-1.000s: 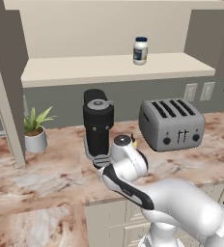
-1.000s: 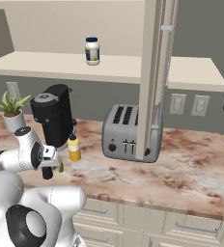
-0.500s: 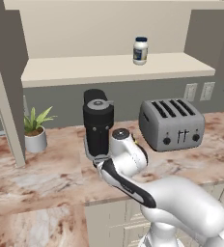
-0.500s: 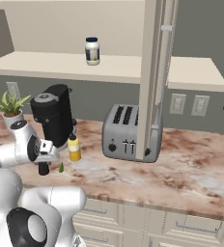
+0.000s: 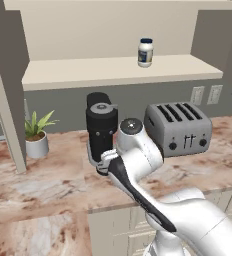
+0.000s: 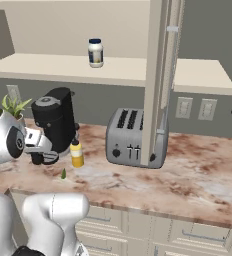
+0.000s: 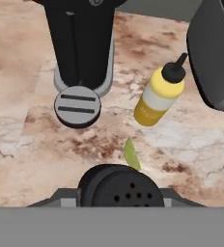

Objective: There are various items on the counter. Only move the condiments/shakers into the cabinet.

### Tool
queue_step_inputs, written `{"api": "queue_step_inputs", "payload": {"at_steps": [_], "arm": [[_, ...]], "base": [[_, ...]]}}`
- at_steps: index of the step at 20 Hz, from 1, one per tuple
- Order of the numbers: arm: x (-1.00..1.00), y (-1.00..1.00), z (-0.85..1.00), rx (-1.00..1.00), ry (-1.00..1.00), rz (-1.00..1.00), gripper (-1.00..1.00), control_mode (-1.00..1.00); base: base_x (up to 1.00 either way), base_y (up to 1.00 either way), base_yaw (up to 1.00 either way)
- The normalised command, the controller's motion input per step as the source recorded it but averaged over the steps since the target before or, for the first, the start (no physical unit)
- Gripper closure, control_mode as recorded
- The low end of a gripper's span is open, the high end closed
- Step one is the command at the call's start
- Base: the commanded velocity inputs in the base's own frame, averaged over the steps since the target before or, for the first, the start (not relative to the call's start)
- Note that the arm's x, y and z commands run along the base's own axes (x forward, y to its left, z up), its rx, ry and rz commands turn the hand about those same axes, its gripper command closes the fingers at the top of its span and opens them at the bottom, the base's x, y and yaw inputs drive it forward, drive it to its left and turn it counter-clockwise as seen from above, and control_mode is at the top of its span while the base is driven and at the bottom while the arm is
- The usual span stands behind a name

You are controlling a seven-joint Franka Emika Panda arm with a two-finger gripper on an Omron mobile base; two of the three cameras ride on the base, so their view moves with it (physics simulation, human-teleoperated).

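Observation:
My gripper (image 7: 119, 198) is shut on the short black shaker (image 7: 121, 190), whose holed top shows between the fingers low in the hand view. The hand (image 6: 38, 147) hangs in front of the black coffee machine (image 6: 55, 120). The yellow squeeze bottle (image 7: 157, 94) (image 6: 77, 153) stands on the counter (image 6: 188, 170) just right of the machine. A tiny green piece (image 7: 132, 154) (image 6: 63, 173) lies near it. The white jar with a dark blue lid (image 5: 145, 52) (image 6: 95, 52) stands on the cabinet shelf (image 5: 88, 72).
A silver toaster (image 5: 178, 127) (image 6: 133, 137) sits right of the coffee machine (image 5: 101, 125). A potted plant (image 5: 37, 132) stands at the left by a cabinet side panel. An upright panel (image 6: 160, 75) rises beside the toaster in the right base view.
The jaws have shut on the black shaker. The hand and forearm have risen slightly in front of the coffee machine. Nothing else has moved.

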Motion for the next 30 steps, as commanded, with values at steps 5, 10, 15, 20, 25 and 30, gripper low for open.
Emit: {"api": "queue_step_inputs", "payload": {"at_steps": [5,10,15,20,25,30], "arm": [[-0.09,0.0,1.0,0.0,-0.27,-0.01,1.0,-1.0],[0.0,0.0,1.0,0.0,-0.15,0.0,1.0,-1.0],[0.02,-0.09,1.0,0.07,-0.03,0.0,1.0,-1.0],[0.02,-0.26,1.0,0.17,0.02,0.0,1.0,-1.0],[-0.06,-0.09,0.58,0.1,-0.04,0.02,1.0,-1.0],[0.0,0.0,0.32,0.0,-0.03,0.0,1.0,-1.0]], "base": [[0.0,0.0,0.0],[0.0,0.0,0.0],[0.0,0.0,0.0],[0.0,0.0,0.0],[0.0,0.0,0.0],[0.0,0.0,0.0]]}}
